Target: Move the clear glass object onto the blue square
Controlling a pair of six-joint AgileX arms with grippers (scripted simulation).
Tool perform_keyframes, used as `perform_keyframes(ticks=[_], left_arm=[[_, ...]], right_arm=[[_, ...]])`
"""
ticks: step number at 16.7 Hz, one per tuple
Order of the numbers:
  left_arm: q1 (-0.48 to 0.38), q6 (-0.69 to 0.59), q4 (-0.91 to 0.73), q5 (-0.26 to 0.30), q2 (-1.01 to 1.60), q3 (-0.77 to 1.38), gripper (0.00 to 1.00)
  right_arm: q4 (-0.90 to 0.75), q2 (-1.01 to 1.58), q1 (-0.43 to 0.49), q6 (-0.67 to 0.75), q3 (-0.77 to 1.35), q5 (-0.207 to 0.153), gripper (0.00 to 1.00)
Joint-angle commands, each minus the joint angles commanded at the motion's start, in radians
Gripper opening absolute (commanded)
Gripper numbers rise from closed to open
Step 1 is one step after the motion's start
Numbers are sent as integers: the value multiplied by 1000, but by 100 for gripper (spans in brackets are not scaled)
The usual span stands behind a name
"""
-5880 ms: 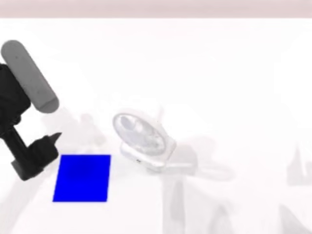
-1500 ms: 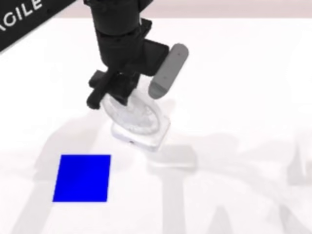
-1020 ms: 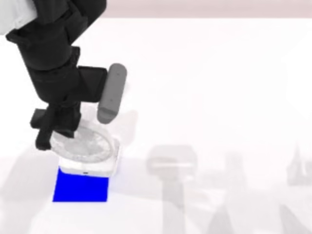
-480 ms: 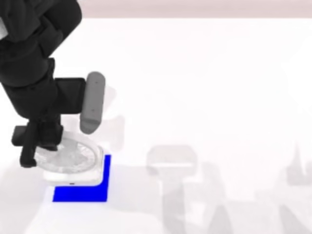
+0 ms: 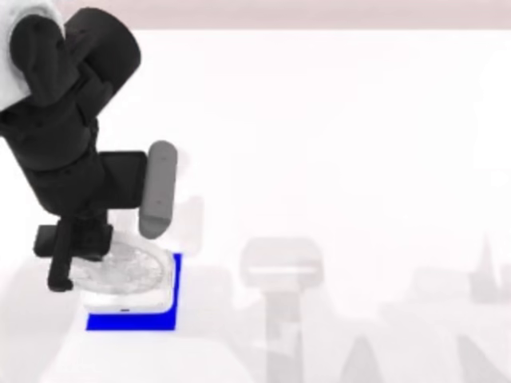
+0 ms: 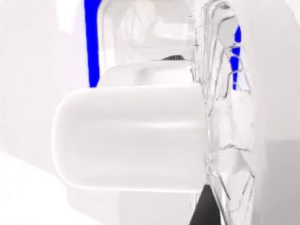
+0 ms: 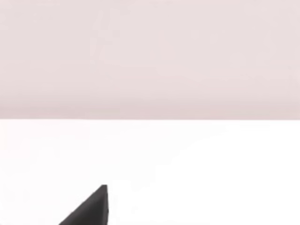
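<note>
One left claw (image 5: pixel 108 255) is clamped on the clear glass object (image 5: pixel 128 279), resting over the blue square (image 5: pixel 172 315).

This is looking like a rendered test scene, a bare simulated robot workcell and no lived-in room. A plain white desk (image 5: pixel 359 120) is filling nearly the whole top view, without grain, edges of wear or clutter. Behind it a flat pale pinkish backdrop (image 5: pixel 319 12) is running as a featureless band, and the right wrist view is showing the same blank wall (image 7: pixel 150 56) meeting the desk in a straight line. Soft grey shadows (image 5: pixel 279 263) are lying across the surface. The blue square (image 5: pixel 132 321) is sitting on it as a flat, evenly coloured patch.
</note>
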Motion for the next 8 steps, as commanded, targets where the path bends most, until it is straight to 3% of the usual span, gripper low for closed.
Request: perform_keyframes(ticks=[2, 8], left_arm=[[0, 0, 0, 0, 0, 0, 0], [0, 0, 0, 0, 0, 0, 45]], right_arm=[[0, 0, 0, 0, 0, 0, 100], [0, 0, 0, 0, 0, 0, 100]])
